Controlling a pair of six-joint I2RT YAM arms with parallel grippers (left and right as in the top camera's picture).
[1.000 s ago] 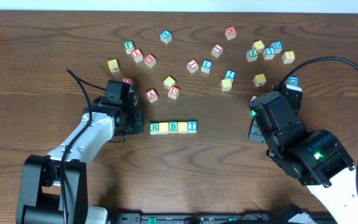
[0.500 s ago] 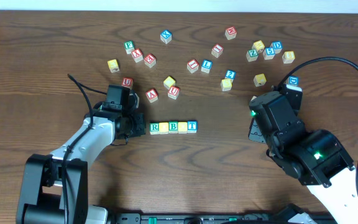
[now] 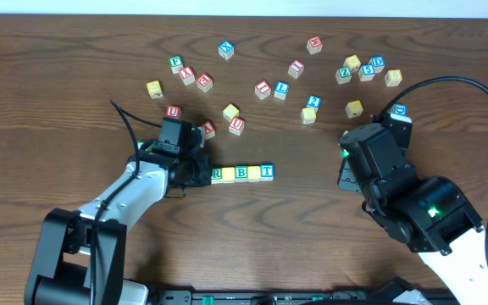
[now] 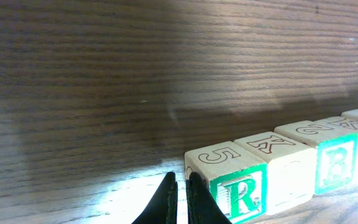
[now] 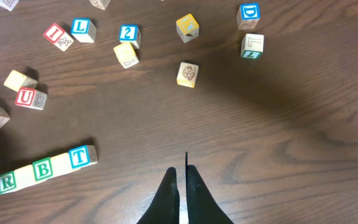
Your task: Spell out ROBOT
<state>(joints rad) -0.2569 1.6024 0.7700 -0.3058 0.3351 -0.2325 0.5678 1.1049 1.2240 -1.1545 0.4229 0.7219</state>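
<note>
Left gripper [image 4: 180,182], fingers pressed together and holding nothing, is pushing its tip against the green-bordered R cube [image 4: 238,194], and the whole row is sitting a touch further right than a second ago. Reading along mid-table, all touching: R, first yellow-faced cube [image 3: 229,174], green-bordered B cube [image 3: 241,173], second yellow-faced cube [image 3: 254,173], blue-bordered T cube [image 3: 267,172]. The R cube's side is showing a 5. Right gripper [image 5: 181,169], likewise pressed together and empty, is hanging over the wooden table [image 5: 278,124].

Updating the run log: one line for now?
left gripper shut, at R cube | right gripper shut, empty | letter row lined up
</note>
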